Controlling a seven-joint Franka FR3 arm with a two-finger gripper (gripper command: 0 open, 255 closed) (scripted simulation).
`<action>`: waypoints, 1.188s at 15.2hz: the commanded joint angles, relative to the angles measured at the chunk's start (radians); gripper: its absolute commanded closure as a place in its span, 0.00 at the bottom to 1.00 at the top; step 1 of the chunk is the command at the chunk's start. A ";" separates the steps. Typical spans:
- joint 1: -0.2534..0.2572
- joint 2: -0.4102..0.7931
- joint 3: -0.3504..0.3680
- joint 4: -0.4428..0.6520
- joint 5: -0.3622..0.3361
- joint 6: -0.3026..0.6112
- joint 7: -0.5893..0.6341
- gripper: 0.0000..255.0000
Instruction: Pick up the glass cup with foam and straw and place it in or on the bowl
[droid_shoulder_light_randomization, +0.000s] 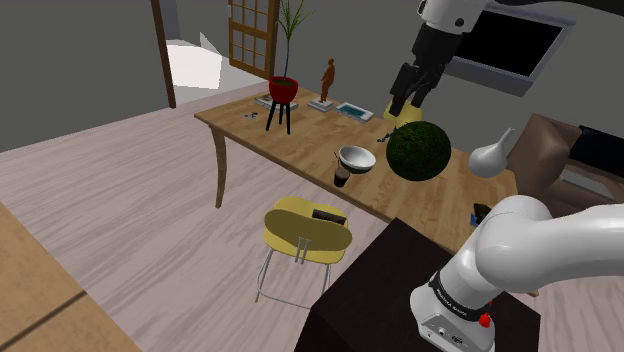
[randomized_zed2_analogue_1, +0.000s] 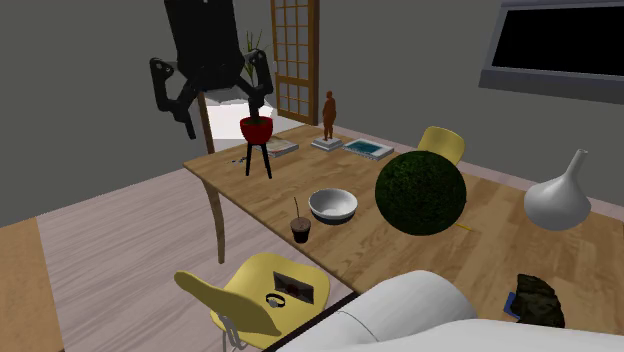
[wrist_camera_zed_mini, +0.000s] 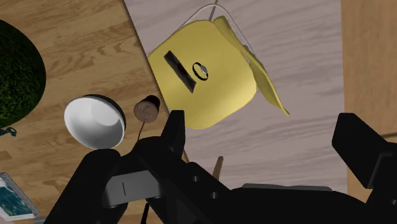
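Step in hand, as judged: approach, nothing grasped yet. Items are being listed by the second exterior view, left to right.

- The gripper (randomized_zed2_analogue_1: 220, 105) is being held high above the desk (randomized_zed2_analogue_1: 480, 270), well apart from the target. The fingers (randomized_zed2_analogue_1: 185, 118) are being kept wide apart with nothing between them; the wrist view is showing them (wrist_camera_zed_mini: 175, 130) the same way.
- A red-potted plant (randomized_zed2_analogue_1: 257, 130) on a black stand is appearing under the hand in this view. Its depth cannot be told.
- The glass cup (randomized_zed2_analogue_1: 300, 230) is being seen upright on the desk near the front edge, with dark drink, foam and a straw (randomized_zed2_analogue_1: 296, 208) sticking up. A yellow chair (randomized_zed2_analogue_1: 262, 292) is sitting below that edge.
- The bowl (randomized_zed2_analogue_1: 333, 205) is standing just beside the cup, on the side away from the edge.
- The green ball shrub (randomized_zed2_analogue_1: 420, 192) and white vase (randomized_zed2_analogue_1: 558, 195) are lying further right, apart from the cup.

Advised:
- The hand is being centred over the cup before any descent, then lowered straight with the fingers left apart.
- The wall is being gripped below the rim, on the two sides not facing the bowl, clear of the straw.
- Any sideways nudge is being treated as a risk, since the cup is likely to tip off the edge.
- Only a short lift is being needed to clear the bowl's rim.

Writing: a label (droid_shoulder_light_randomization: 452, 305) is being shown on the arm's base, too small to read. No brand is being made out on the cup.
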 joint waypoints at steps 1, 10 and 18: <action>0.000 0.000 0.000 0.000 0.000 0.000 0.000 0.00; -0.039 0.189 -0.092 -0.087 -0.047 0.245 -0.075 0.00; -0.068 0.426 -0.169 -0.079 -0.064 0.450 -0.141 0.00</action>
